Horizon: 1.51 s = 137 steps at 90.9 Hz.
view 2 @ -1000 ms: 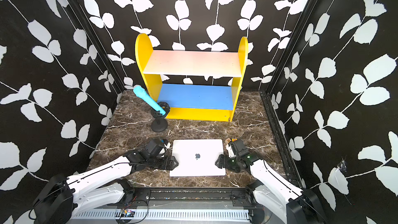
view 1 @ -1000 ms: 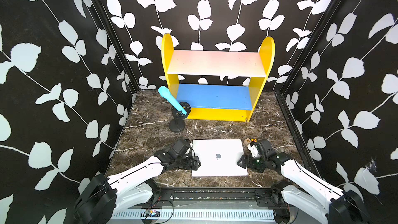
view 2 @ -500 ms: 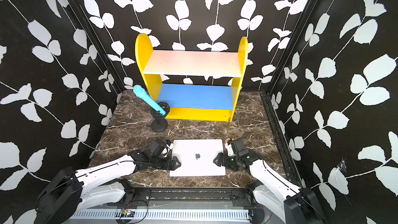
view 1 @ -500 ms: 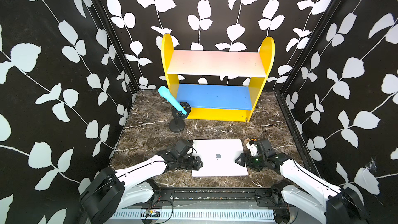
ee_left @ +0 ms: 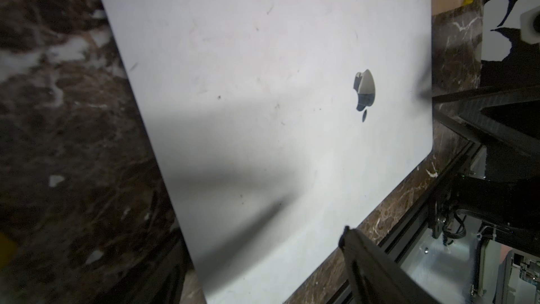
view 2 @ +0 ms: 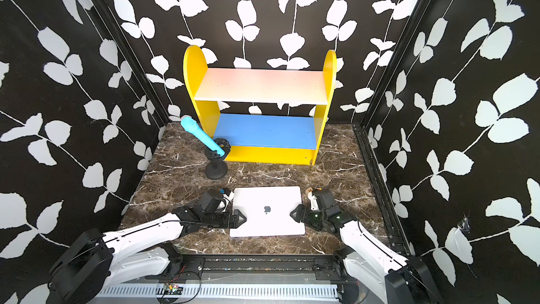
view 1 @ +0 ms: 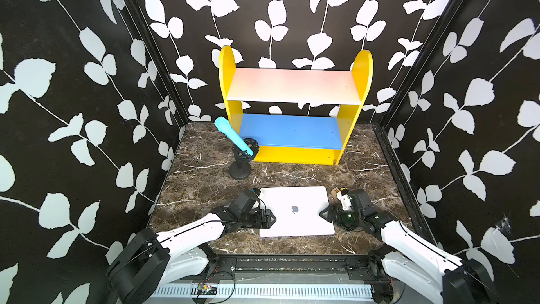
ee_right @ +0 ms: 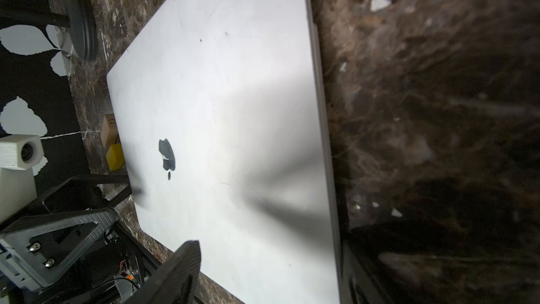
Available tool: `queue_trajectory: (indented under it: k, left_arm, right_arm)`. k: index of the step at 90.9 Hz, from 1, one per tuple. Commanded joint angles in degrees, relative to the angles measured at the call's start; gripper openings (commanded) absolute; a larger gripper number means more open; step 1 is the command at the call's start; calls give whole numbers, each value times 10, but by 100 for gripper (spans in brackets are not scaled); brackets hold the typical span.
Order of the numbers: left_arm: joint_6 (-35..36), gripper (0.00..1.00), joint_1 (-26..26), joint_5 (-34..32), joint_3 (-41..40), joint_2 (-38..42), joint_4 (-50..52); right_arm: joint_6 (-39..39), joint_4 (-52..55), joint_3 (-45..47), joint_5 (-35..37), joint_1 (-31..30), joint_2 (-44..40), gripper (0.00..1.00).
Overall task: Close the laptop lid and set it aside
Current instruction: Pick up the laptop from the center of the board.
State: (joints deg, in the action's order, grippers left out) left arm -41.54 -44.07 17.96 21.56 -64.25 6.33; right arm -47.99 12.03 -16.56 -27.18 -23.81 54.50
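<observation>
The laptop [view 1: 295, 212] lies flat on the marble table near its front edge. Its silver-white lid [view 2: 267, 210] is down, with the dark apple logo facing up. My left gripper [view 1: 270, 219] is at the laptop's left edge and my right gripper [view 1: 324, 214] at its right edge. In the left wrist view the left gripper [ee_left: 263, 258] stands open astride the edge, with one finger [ee_left: 368, 264] hovering over the lid [ee_left: 263, 83]. In the right wrist view the right gripper [ee_right: 271, 258] is open the same way, with one finger [ee_right: 175, 270] above the lid [ee_right: 219, 97].
A yellow shelf [view 1: 295, 118] with a pale pink top board and a blue lower board stands at the back. In front of its left side is a black stand [view 1: 241, 168] holding a cyan handle. Small tan [ee_right: 108, 130] and yellow [ee_right: 114, 156] blocks sit by the laptop's right side. A black rail [view 1: 292, 261] runs along the front.
Both grippers have crept inward onto the laptop's side edges and their jaws have narrowed a little. The laptop has shifted slightly toward the back.
</observation>
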Motion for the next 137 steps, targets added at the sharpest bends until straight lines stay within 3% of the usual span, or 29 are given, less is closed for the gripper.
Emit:
queue_trajectory:
  k: [1,66,110,137]
  left_arm:
    - [-11,84,-11,57,-31,-19,-51]
    - [-49,72,-11,78,-53,-15,-139]
    - [-67,61,-10,88,-63,-13,-175]
    - [-91,55,-10,121,-77,-23,-254]
  right_arm:
    - [-32,-34,39,-54,-11,15,76]
    - [-132,-193,93,-111,-11,-7,66]
    - [-176,-231,112,-118,-11,-63,55]
    - [-200,-238,128,-110,-11,-116,50]
